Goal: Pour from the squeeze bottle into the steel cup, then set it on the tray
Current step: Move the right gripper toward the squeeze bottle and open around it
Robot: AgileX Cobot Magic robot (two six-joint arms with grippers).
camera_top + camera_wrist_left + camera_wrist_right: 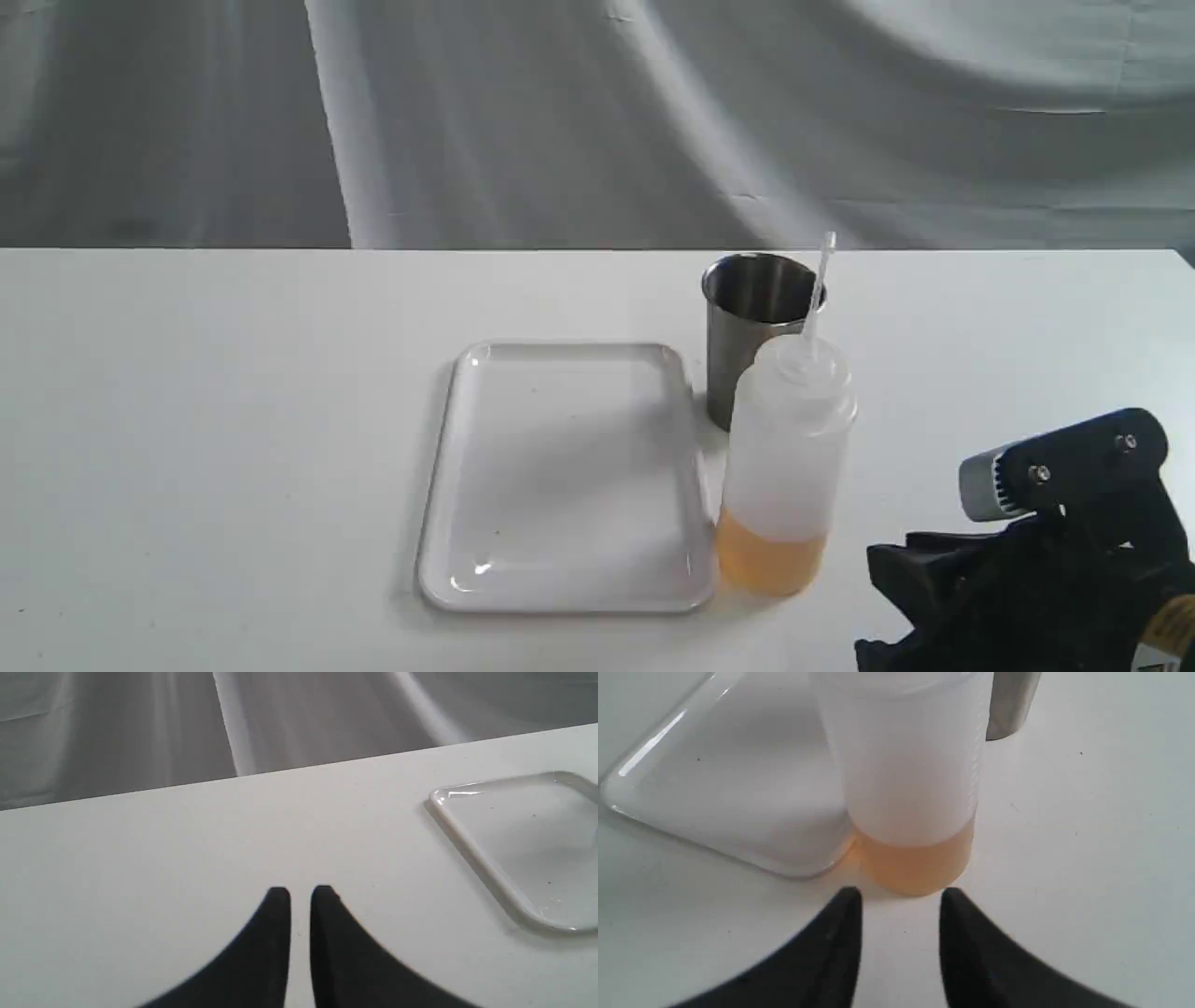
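Note:
The squeeze bottle (789,467) stands upright on the table, amber liquid filling its lower part, its nozzle pointing up. It sits just off the tray's (560,476) right edge. Directly behind it stands the steel cup (752,322), upright. My right gripper (873,602) hovers low to the bottle's right and front, open and empty. In the right wrist view the bottle (906,774) is just ahead of the right gripper (901,896), outside its fingers, with the tray (738,788) and the cup (1011,704) beside it. My left gripper (301,893) is shut over bare table, the tray (467,854) off to one side.
The white table (187,420) ends at a far edge in front of a grey draped cloth (560,121). The left arm does not show in the exterior view.

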